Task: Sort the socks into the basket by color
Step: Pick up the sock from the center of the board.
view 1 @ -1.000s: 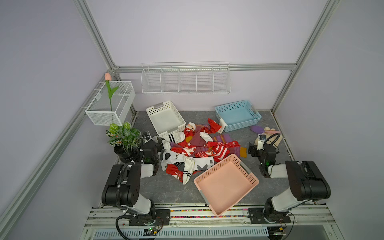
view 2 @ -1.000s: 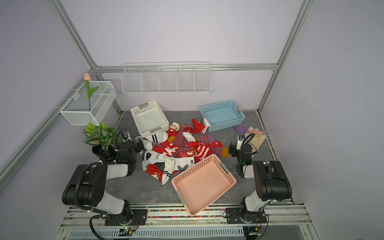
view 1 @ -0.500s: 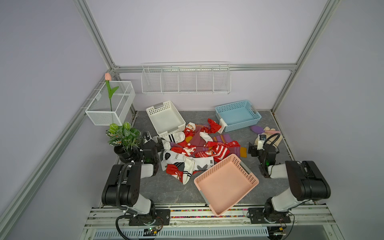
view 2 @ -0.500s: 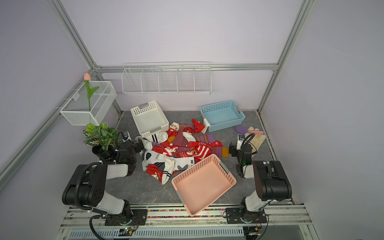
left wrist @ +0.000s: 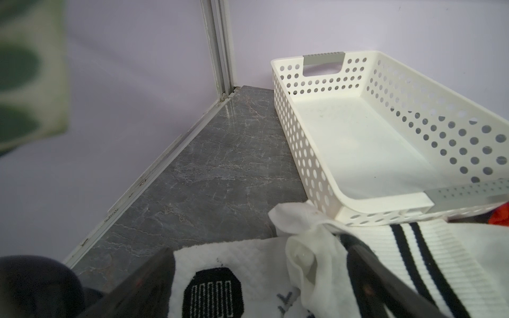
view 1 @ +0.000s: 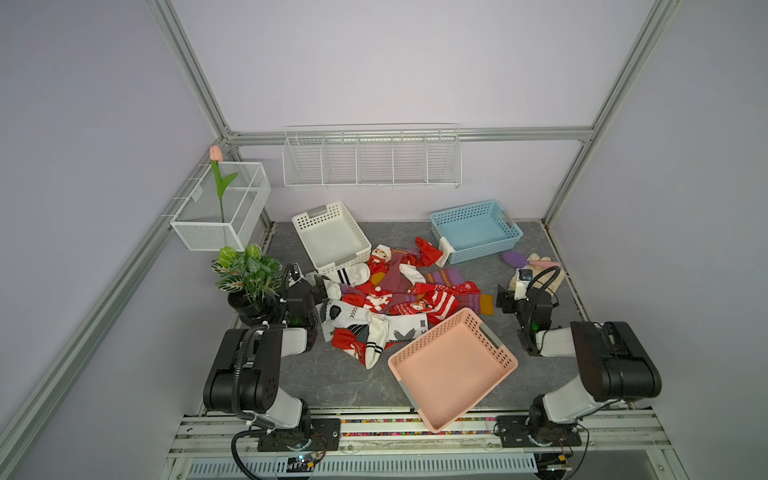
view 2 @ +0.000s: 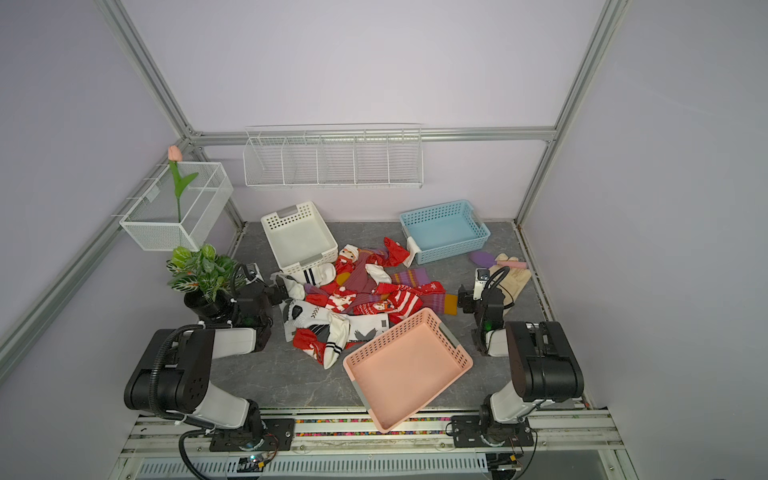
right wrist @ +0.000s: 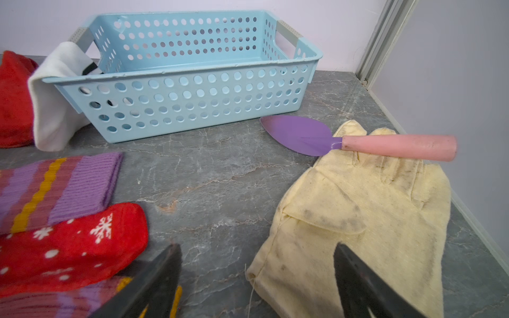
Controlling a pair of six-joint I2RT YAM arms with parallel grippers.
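The socks [view 1: 399,299] [view 2: 365,299] lie in a mixed heap of red, white and purple mid-table in both top views. My left gripper [view 1: 322,286] [left wrist: 256,245] stands open at the heap's left end, its jaws straddling a white sock with a black mark [left wrist: 220,269], beside a black-striped white sock [left wrist: 440,247]. The white basket [left wrist: 311,170] [view 1: 328,237] is empty just beyond. My right gripper [view 1: 500,301] [right wrist: 257,247] is open over bare table, between a red snowflake sock [right wrist: 68,247] and a beige glove [right wrist: 358,220]. The blue basket [right wrist: 179,96] has a white sock [right wrist: 55,96] against its corner. The pink basket [view 1: 449,370] lies empty, tilted, at the front.
A purple trowel with a pink handle [right wrist: 385,146] lies across the glove near the right wall. A potted plant [view 1: 249,274] stands close behind my left arm. A wire shelf [view 1: 370,162] hangs on the back wall, and a wire box with a tulip [view 1: 220,208] on the left frame.
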